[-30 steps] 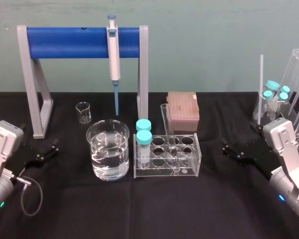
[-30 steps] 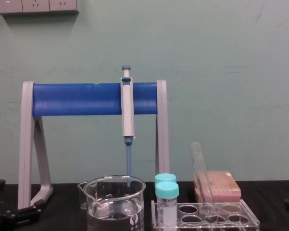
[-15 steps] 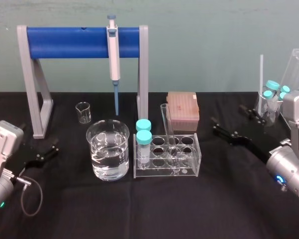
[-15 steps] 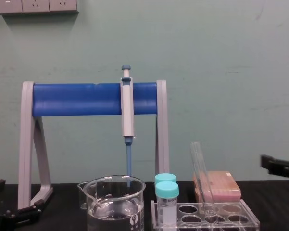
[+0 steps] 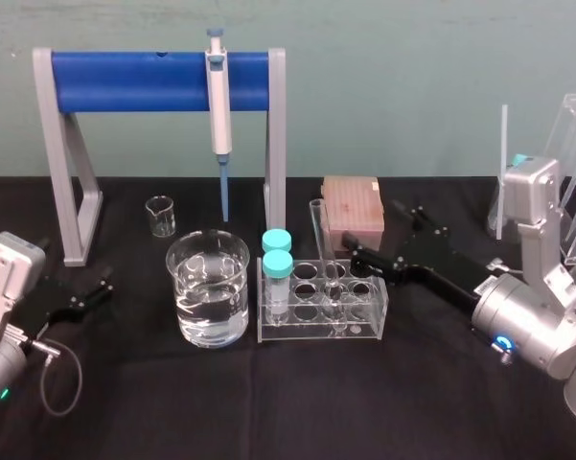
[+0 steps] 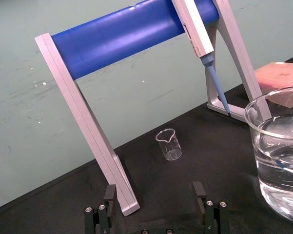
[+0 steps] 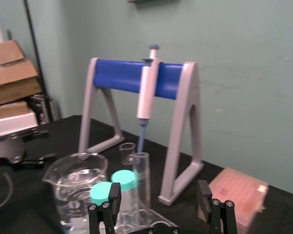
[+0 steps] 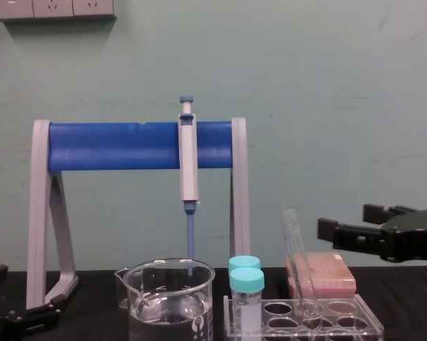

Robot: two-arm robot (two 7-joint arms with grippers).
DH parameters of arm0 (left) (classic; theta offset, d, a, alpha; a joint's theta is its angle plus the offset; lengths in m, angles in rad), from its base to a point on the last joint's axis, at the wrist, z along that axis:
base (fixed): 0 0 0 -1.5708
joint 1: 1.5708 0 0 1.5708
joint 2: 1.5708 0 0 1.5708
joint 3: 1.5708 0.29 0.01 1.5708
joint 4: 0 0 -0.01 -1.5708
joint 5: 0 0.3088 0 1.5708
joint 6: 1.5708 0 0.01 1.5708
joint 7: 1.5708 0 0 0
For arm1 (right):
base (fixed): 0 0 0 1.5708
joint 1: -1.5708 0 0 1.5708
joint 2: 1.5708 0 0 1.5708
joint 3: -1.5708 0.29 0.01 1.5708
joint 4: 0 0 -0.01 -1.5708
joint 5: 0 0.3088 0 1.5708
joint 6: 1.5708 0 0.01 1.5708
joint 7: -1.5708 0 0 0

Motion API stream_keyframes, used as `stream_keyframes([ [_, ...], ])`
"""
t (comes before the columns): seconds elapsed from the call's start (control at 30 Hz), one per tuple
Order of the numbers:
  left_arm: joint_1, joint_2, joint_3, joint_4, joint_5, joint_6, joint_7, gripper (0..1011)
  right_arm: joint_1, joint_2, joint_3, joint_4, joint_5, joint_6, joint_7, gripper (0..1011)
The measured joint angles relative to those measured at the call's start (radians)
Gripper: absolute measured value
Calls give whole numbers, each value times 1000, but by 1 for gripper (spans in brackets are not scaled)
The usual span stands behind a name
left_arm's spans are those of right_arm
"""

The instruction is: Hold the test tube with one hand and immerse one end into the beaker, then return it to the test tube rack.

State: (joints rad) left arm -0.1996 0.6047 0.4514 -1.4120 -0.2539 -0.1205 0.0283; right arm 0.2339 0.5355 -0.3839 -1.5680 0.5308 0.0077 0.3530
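At the lab bench, from the head camera, I am seeing the right gripper (image 5: pixel 374 230) hovering just right of the test tube rack (image 5: pixel 316 332), jaws spread and gripping nothing, one fingertip just beside the test tube (image 5: pixel 324 244). That tube is standing tilted in a rear hole of the rack, and the beaker (image 5: pixel 209 287), part full of clear liquid, is sitting just to the rack's left. The left gripper (image 5: pixel 101 287) is lying parked near the table's left edge, well apart from the glassware. From the left wrist, I am looking past that gripper's (image 6: pixel 153 195) parted fingers at the beaker (image 6: pixel 278 161) and a smaller beaker (image 6: pixel 169 145) beyond. From the right wrist, the right gripper's (image 7: pixel 158 195) two fingers are standing wide apart, with the test tube (image 7: pixel 141 180) lined up between them but farther off, untouched, beside the teal-capped tubes (image 7: pixel 122 180). From the chest camera, the right gripper (image 8: pixel 344 222) is hanging level with the upper part of the test tube (image 8: pixel 297 263), near it and to its right, apart from it, while the tube is leaning in the rack (image 8: pixel 305 328). I am judging the job barely begun: the grasp, the dip into the beaker (image 8: pixel 170 298) and the return to the rack all remain ahead.
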Motion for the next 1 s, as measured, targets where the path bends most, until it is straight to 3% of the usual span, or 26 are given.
stream_keyframes([
  [0.2, 0, 0, 0, 0, 0, 0, 0, 1000, 18, -10, -15, 15, -14, 20, 39, 1003],
  [0.57, 0, 0, 0, 0, 0, 0, 0, 1000, 102, -73, -47, 125, -69, 39, 91, 1003],
  [1.0, 0, 0, 0, 0, 0, 0, 0, 1000, 150, -119, -57, 201, -97, 43, 125, 1003],
])
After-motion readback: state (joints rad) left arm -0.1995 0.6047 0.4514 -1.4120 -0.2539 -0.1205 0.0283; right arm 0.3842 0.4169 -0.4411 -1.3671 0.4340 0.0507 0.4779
